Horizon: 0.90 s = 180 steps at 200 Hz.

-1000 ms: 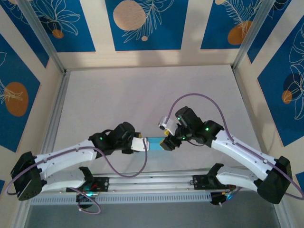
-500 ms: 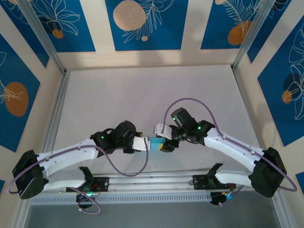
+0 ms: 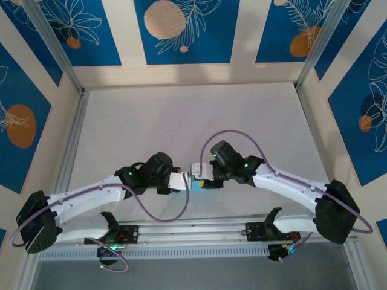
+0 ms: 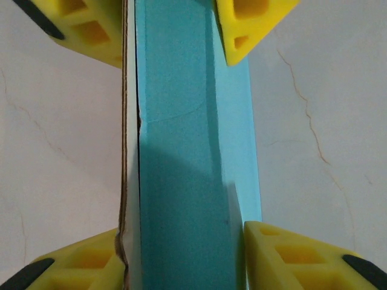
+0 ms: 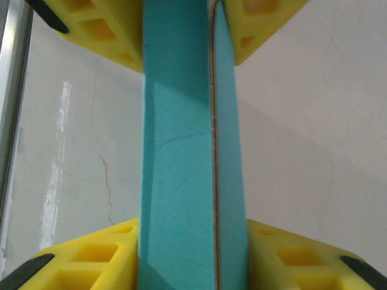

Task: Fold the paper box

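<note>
The paper box is a narrow light-blue folded piece held just above the table between my two grippers. My left gripper grips its left end; in the left wrist view my yellow fingers press both sides of the paper box, which shows a white edge on the left. My right gripper holds the other end. In the right wrist view its gripper is shut on the paper box, which has a brown seam running down it. The opposite arm's fingers show at the top.
The white table stretches back to walls with blue patterned panels. An aluminium rail runs along the near edge by the arm bases. Purple cables loop over both arms.
My right arm has moved left toward the left gripper and its jaws have shut on the box's right end. The left gripper has kept its grip and place.
</note>
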### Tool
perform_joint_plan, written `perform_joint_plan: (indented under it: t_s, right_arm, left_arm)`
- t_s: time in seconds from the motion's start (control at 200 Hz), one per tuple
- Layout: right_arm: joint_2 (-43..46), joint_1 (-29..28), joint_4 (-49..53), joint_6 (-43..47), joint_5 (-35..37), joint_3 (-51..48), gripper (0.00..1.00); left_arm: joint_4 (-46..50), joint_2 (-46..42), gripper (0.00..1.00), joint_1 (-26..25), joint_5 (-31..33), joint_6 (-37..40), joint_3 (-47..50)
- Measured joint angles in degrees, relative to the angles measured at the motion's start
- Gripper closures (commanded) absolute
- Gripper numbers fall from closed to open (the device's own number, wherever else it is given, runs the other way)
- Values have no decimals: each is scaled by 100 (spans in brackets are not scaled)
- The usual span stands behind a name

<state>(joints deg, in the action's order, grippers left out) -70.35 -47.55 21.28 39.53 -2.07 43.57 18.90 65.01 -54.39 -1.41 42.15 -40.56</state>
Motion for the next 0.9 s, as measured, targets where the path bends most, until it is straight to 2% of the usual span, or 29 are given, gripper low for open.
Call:
perform_joint_plan:
  t_s: [0.26, 0.55, 0.73, 0.9]
  right_arm:
    - [9, -264, -487, 76, 702, -195, 71]
    - [-7, -474, -981, 372, 1244, -411, 77]
    - [-96, -413, -774, 393, 1241, -179, 84]
    - [-103, -76, 22, 446, 1215, 223, 87]
  left_arm:
    - [59, -9, 56, 28, 11, 96, 0]
    - [280, -35, 36, 42, -9, 249, 15]
    - [369, -271, 25, 105, -155, -136, 15]
    - [341, -1176, 19, 188, -321, -911, -358]
